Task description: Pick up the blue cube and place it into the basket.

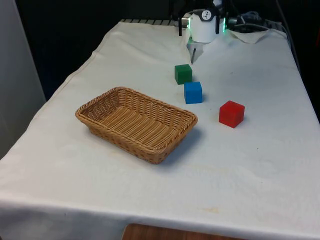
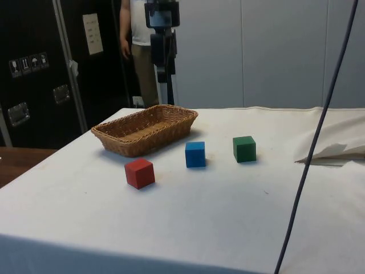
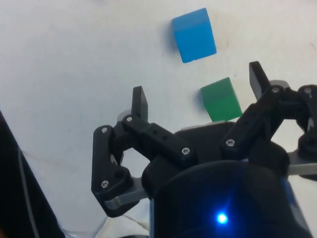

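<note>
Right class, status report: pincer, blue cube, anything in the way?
Pincer open, empty, above the cloth. Blue cube on the cloth, outside the basket. Green cube sits between pincer and blue cube.

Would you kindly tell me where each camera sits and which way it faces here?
Front view: looks along the table at the basket and three cubes; the gripper hangs at the far end.
Side view: at the table's side, facing the cabinets and a person standing behind; the gripper hangs at the back.
Wrist view: on the wrist, looking down past open fingers at the cloth.
Shared: the blue cube and green cube.
</note>
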